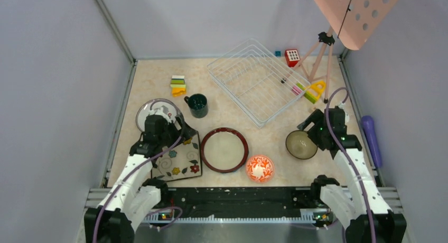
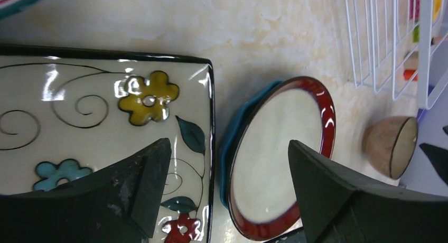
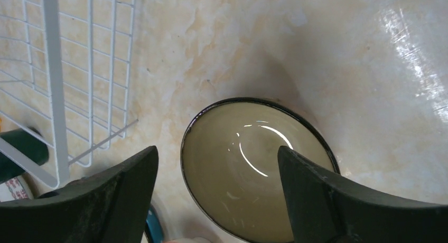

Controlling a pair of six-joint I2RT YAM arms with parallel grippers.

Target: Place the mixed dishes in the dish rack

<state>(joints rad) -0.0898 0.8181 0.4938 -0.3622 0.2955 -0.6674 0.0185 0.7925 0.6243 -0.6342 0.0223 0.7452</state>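
The white wire dish rack (image 1: 253, 87) stands slanted at the back, with nothing in it. A teal mug (image 1: 198, 104) stands left of it. Near the front lie a red-rimmed cream plate (image 1: 224, 149) on a blue plate (image 2: 232, 142), an orange bowl (image 1: 260, 168) and a brown bowl (image 1: 301, 144). My left gripper (image 1: 182, 136) is open above the gap between the square floral plate (image 2: 105, 121) and the red-rimmed plate (image 2: 280, 158). A white red-marked plate (image 1: 153, 108) lies partly under that arm. My right gripper (image 3: 217, 190) hangs open over the brown bowl (image 3: 253, 169), holding nothing.
A stack of coloured blocks (image 1: 178, 85) sits left of the mug. A red toy cube (image 1: 292, 57), other small toys (image 1: 311, 91) and tripod legs (image 1: 322, 61) stand behind and right of the rack. A purple object (image 1: 371, 137) lies by the right wall.
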